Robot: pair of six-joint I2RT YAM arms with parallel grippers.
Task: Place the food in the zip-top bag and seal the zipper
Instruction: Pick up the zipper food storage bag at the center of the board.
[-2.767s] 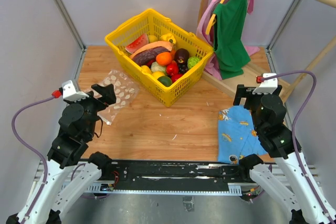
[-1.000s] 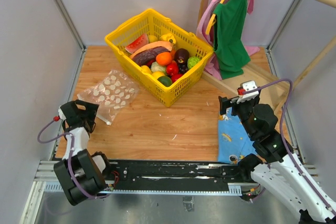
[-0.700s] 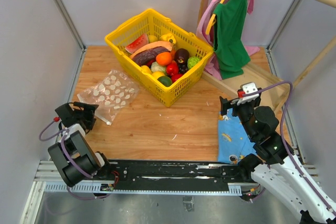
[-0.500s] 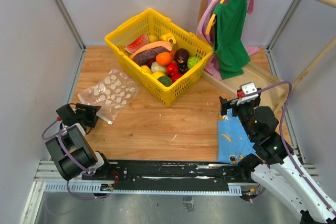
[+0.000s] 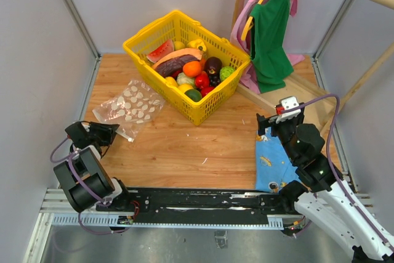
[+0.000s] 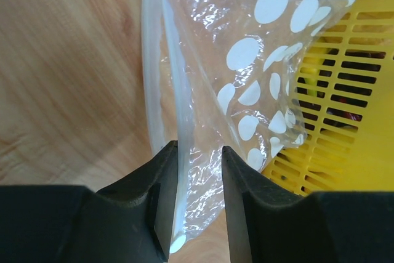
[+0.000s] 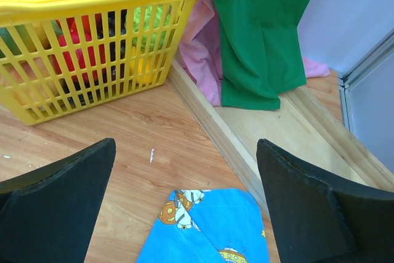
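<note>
Wood-grain table (image 5: 184, 146), nearest things first. Left gripper (image 6: 198, 158) low at the near-left corner, jaws drawn narrow on either side of the near edge of the clear, white-dotted bag (image 5: 129, 109), with crinkled film across the gap (pinched or merely straddled, impossible to say from these views). Pale zipper (image 6: 149, 78) just beside the left finger, running away along the bag's edge. Rest of the bag on the boards, near the basket's left side.

To the right, right gripper (image 7: 184, 146) above the table with jaws spread wide, holding nothing, over the far corner of a blue printed cloth (image 5: 277, 158).

Farther back, yellow mesh basket (image 5: 148, 47) with the food (image 5: 192, 69) heaped inside: orange, red, green, purple and yellow pieces, a watermelon slice among them.

Beyond, at far right, green garment (image 5: 271, 29) and pink garment (image 5: 243, 26) on hangers above a wooden ledge (image 5: 277, 100).
</note>
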